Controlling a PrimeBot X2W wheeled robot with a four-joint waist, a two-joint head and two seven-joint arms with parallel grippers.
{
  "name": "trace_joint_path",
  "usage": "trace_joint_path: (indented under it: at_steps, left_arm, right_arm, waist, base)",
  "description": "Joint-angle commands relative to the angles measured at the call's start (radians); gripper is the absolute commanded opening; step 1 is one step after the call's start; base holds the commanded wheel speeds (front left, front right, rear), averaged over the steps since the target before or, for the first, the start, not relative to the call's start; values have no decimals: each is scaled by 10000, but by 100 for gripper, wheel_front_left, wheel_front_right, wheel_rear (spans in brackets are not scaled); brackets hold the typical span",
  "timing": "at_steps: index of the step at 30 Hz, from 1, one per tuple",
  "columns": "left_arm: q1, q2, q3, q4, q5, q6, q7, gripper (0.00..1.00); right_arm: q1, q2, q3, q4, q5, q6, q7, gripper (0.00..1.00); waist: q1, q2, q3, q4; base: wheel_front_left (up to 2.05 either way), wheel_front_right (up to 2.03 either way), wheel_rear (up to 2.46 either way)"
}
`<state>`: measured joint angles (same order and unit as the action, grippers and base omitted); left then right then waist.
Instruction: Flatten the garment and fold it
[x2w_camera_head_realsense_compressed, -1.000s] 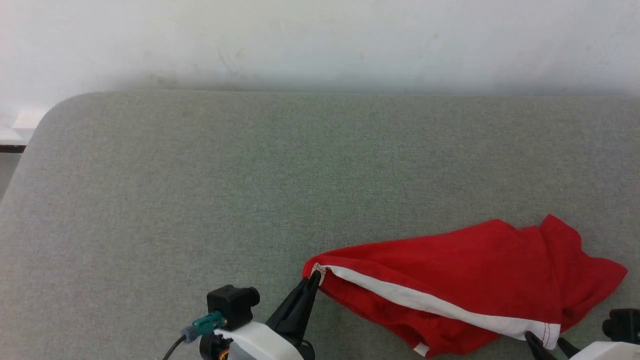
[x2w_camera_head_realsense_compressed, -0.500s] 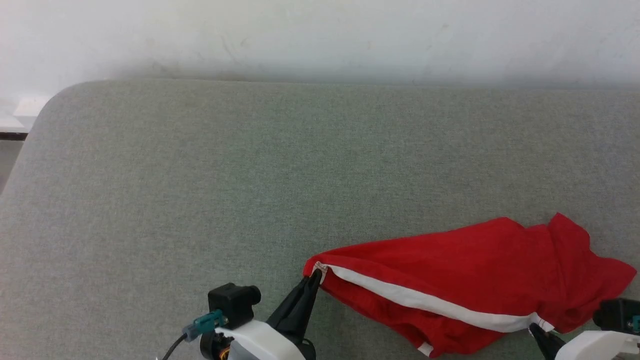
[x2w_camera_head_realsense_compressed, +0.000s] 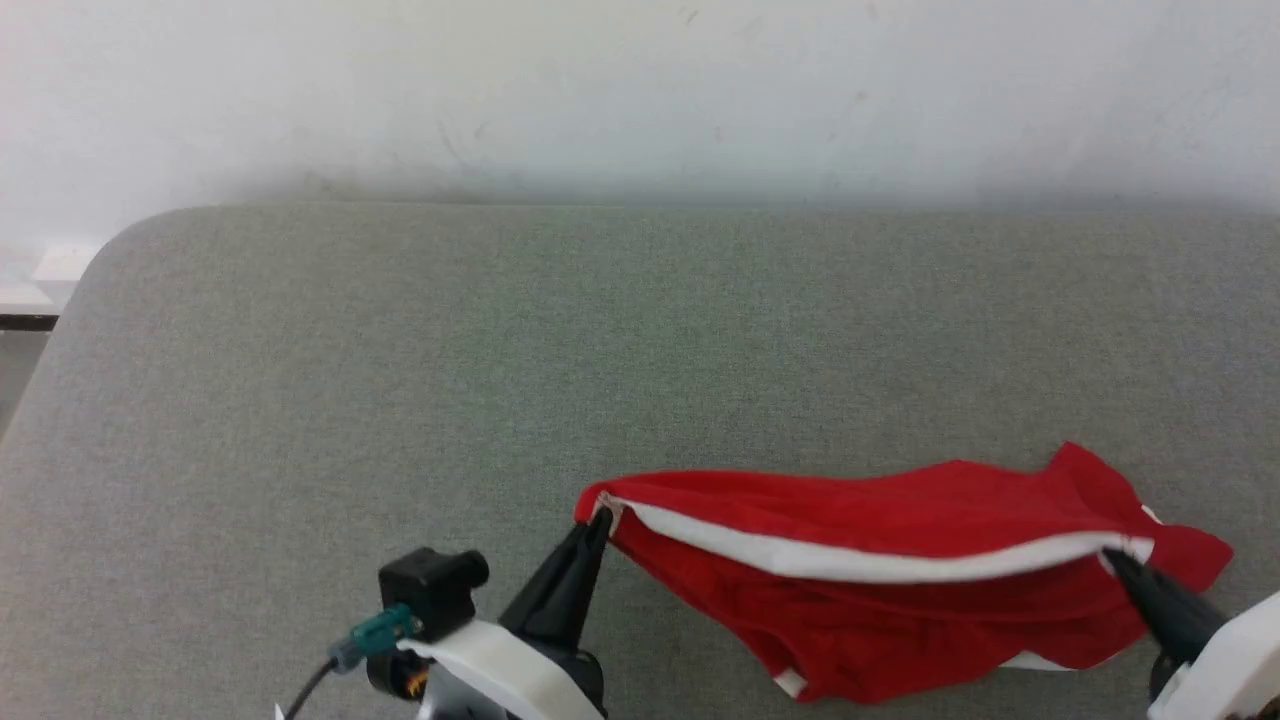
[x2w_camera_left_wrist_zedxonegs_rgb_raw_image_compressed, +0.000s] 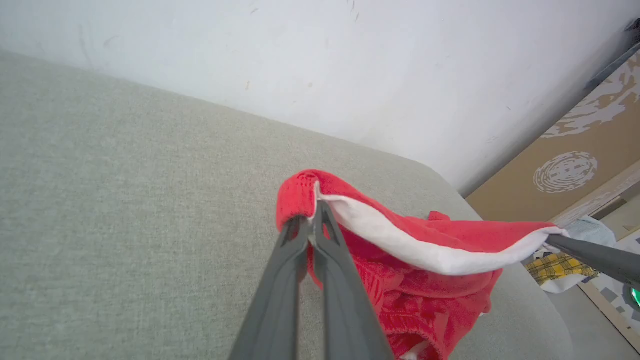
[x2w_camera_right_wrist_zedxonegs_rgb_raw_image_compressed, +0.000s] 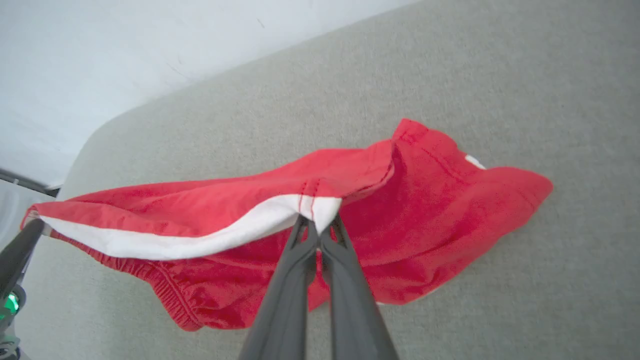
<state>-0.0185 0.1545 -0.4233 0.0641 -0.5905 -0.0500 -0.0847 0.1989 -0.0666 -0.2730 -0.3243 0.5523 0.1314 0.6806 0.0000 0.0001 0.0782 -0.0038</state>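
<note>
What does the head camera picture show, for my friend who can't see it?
Red shorts hang stretched between two robot claws over a grey fabric surface. The left claw pinches one end of the white stripe, and the right claw pinches the other.

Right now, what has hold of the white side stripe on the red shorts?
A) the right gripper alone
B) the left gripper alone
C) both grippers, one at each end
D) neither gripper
C: the left gripper is shut on one end of the white stripe and the right gripper on the other, the shorts sagging between them.
</note>
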Motion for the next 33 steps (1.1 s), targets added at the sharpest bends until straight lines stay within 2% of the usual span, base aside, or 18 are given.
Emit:
trace_joint_path:
  at_steps: [1,5,11,17,22,28,33]
  left_arm:
    - [-259,76,77,-116,110,64,-82,0]
    - [-625,304,322,-636,205,108,-158,0]
    - [-1754,935,793,-1664,423,41,71,0]
    - [-3148,1435,1294,-2856,407,122,839,0]
    - [-4493,1893,1618,-3361,318,115,1758,0]
    - [-6604,2353,1984,-2851,49,-73,2729,0]
    - [-8779,2685,2043,-1518,25,-351,3211,0]
  right_arm:
    - [-261,-62,-28,-155,140,-7,46,0]
    - [-1050,-311,-186,-644,622,-7,177,0]
    - [-2966,-953,-181,-594,877,-7,-34,0]
    - [-4913,-1415,87,-341,1028,-7,-84,0]
    - [-6476,-1987,572,55,922,-7,-122,0]
    - [-8922,-2571,1371,1154,560,-7,-719,0]
    - [-11329,-2926,2113,2823,99,-7,-1626,0]
  waist:
    - [0,-1,-64,0]
    - [0,-1,-202,39]
    - [0,-1,-515,118]
    - [0,-1,-559,118]
    - [0,-1,-31,-14]
    - [0,-1,1254,-266]
    - [0,-1,2510,-501]
  base:
    - [0,0,0]
    - [0,0,0]
    - [0,0,0]
    - [0,0,0]
    - [0,0,0]
    - [0,0,0]
    - [0,0,0]
